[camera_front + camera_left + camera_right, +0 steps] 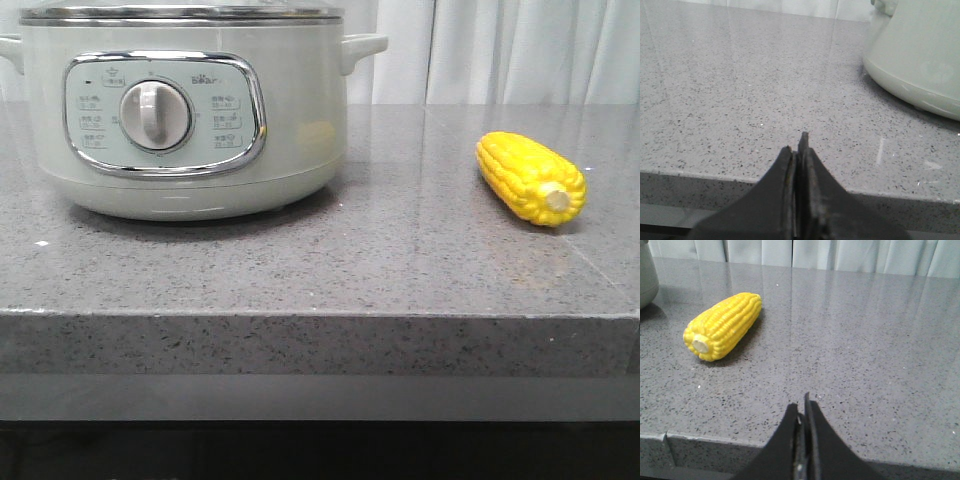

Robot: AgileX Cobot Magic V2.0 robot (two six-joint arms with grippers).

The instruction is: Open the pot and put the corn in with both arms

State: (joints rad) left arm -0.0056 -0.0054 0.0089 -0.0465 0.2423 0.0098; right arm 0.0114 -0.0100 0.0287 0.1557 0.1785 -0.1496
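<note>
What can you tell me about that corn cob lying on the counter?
The corn is a bright yellow cob with neat rows of kernels and a pale stub facing the counter's front edge. It looks glossy, perhaps plastic. It lies on its side on the grey speckled counter, angled, right of the pot and apart from it. Only the counter touches it.

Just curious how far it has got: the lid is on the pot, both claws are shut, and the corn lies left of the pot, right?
Not quite: the corn lies right of the pot, as the front view shows. The rest holds.
</note>
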